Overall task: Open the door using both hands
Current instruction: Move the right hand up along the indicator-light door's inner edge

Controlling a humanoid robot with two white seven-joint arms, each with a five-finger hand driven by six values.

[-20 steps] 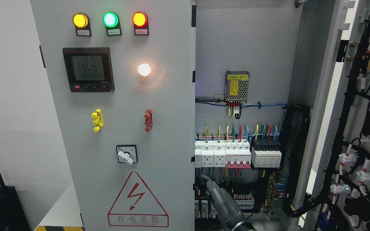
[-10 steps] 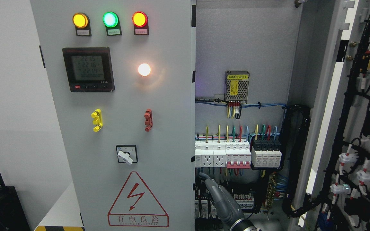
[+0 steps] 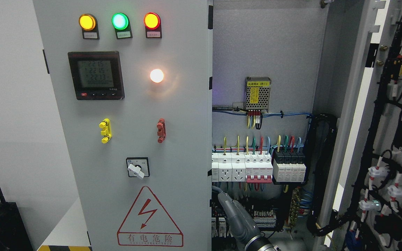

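Right hand now nearer left door edge.

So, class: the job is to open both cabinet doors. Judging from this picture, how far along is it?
Done: the right door is swung wide, baring the breakers and wiring inside. In hand: one hand rises from the bottom edge, its fingertip at the inner edge of the left door, apparently about to hook it. Left: that door looks closed, lamps facing forward. Roughly half done.

The right hand was dark grey, smooth and glossy; its one visible finger was slim, round-tipped; a silver wrist ring showed below.
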